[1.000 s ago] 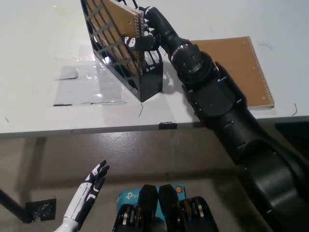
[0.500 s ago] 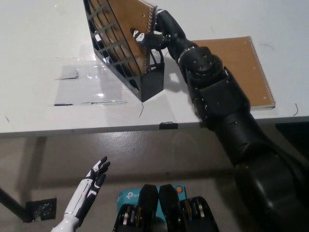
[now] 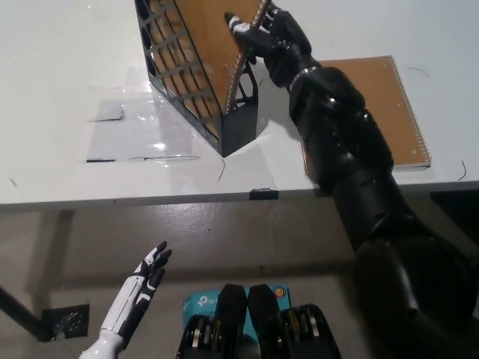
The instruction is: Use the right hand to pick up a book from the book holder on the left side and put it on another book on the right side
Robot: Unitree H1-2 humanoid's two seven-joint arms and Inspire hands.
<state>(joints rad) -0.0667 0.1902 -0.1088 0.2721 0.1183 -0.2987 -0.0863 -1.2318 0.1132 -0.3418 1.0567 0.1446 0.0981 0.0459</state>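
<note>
A black wire book holder (image 3: 224, 112) stands on the white table (image 3: 67, 90), left of centre. A brown spiral-bound book (image 3: 213, 37) sticks up out of it, tilted. My black right hand (image 3: 266, 34) is shut on that book's spiral edge at the top of the picture. A second brown spiral-bound book (image 3: 393, 105) lies flat on the table to the right, partly hidden by my right arm. My white left hand (image 3: 142, 288) rests open at the lower left, below the table's front edge.
A clear plastic sheet (image 3: 138, 134) lies on the table left of the holder. The table's front edge (image 3: 150, 202) runs across the middle of the picture. A teal box (image 3: 198, 303) sits on the floor below.
My right hand has risen toward the top of the picture, drawing the book further up out of the holder. The left hand has stayed put.
</note>
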